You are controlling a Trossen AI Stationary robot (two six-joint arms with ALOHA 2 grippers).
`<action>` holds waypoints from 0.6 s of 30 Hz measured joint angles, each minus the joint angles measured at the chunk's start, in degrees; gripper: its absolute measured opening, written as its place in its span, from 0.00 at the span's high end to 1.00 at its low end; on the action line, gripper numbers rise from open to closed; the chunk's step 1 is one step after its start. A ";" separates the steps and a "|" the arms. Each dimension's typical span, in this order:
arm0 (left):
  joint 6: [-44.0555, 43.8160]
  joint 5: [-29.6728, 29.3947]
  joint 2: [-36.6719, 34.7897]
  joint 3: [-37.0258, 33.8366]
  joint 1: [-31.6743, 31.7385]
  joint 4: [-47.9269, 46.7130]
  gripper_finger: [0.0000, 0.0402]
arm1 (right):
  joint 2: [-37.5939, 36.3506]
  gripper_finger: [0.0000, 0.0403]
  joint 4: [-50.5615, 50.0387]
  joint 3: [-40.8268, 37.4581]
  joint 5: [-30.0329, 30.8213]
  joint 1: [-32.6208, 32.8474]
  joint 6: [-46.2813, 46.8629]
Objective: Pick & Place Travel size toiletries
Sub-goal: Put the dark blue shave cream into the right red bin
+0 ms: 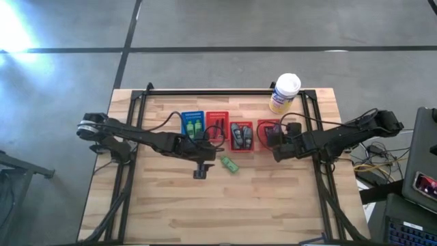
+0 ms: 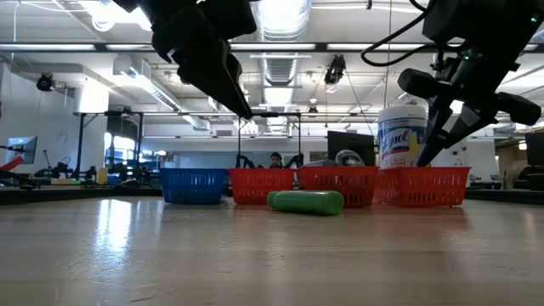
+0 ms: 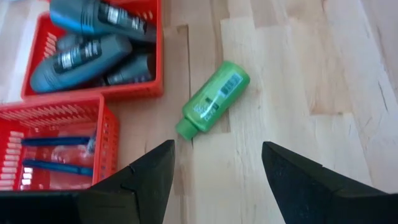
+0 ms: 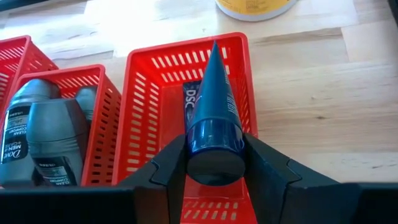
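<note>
Most toiletries already lie in the baskets [image 1: 216,120] at frame centre. The right gripper [image 4: 214,163] clamps a dark tube [image 4: 212,121] above the rightmost red basket [image 4: 145,93]. One green bottle [image 1: 229,164] remains on the table [image 1: 273,205], below the open left gripper [image 3: 214,165].

Lighting: bright, even, from ceiling lamps [image 2: 280,15] seen in the low view. Glare: white patch on the floor [image 1: 17,27] at the high view's upper left; pale sheen on the table [image 2: 119,225] in the low view. Shadows: soft and short under the green bottle [image 3: 212,99]. Arms in the low view read as dark silhouettes against the lit room. Wrist views sharp.
</note>
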 joint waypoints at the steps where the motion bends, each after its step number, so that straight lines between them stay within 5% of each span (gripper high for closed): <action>1: -0.39 -0.01 -0.02 -0.02 0.00 -0.60 0.39 | 0.00 0.70 0.23 -0.13 0.00 0.00 0.00; 12: -1.69 -0.01 -0.09 -0.39 0.00 -1.00 0.39 | 0.00 0.67 9.64 -4.22 0.26 -1.76 -1.81; 18: -0.06 0.09 -0.09 -0.39 0.00 -0.94 0.39 | 0.00 0.54 10.56 -4.80 1.55 -2.47 -4.95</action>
